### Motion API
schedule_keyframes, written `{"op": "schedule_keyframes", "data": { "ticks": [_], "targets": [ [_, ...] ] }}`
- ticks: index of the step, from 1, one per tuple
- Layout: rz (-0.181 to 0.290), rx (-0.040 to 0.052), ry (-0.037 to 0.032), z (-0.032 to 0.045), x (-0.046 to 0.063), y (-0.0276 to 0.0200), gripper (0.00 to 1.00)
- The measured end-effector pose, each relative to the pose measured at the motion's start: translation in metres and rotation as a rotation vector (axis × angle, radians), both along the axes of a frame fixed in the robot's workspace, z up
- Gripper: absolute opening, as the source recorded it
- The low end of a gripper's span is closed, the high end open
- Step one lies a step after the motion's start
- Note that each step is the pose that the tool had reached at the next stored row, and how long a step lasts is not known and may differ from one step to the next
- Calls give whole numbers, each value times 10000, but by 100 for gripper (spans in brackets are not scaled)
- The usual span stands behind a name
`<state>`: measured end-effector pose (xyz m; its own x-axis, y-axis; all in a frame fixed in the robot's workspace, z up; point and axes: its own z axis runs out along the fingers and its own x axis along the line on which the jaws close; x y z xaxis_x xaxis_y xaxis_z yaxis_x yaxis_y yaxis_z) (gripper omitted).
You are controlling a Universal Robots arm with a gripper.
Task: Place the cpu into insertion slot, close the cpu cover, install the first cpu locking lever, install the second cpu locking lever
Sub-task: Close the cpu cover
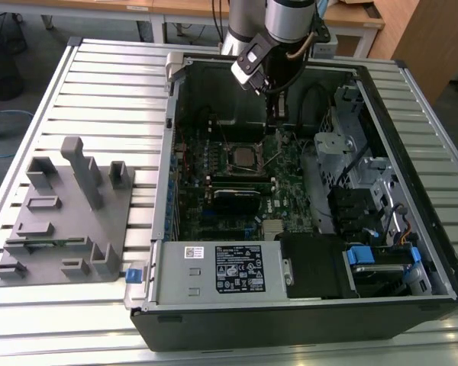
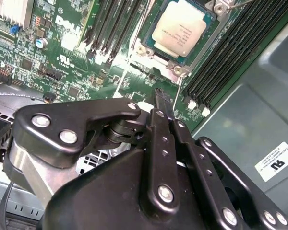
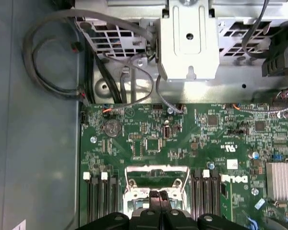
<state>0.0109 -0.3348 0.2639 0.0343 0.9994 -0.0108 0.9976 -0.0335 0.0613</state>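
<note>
One open computer case [image 1: 412,84] and one grey fixture block [image 1: 69,221] sit on one slatted surface [image 1: 99,84]. The case holds one green motherboard [image 3: 182,139], one cpu [image 2: 178,28], one insertion slot [image 2: 175,70], two banks of black memory slots [image 2: 230,57], one white-labelled power supply box [image 1: 229,271], one coin battery [image 3: 113,127] and one finned heatsink [image 3: 281,179]. One end effector [image 2: 162,97].

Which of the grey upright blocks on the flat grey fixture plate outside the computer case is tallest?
The narrow slanted grey post; it rises well above the short squat blocks around it on the flat grey plate.

Dull silver metal cpu [image 2: 182,29] — glossy black hand [image 2: 162,98].
</note>
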Motion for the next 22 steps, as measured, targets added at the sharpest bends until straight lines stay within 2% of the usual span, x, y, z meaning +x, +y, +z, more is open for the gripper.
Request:
{"op": "schedule_keyframes", "data": {
  "ticks": [10, 22],
  "targets": [
    [3, 1, 0, 0, 17, 0, 11],
    [1, 1, 0, -1, 284, 0, 11]
  ]
}}
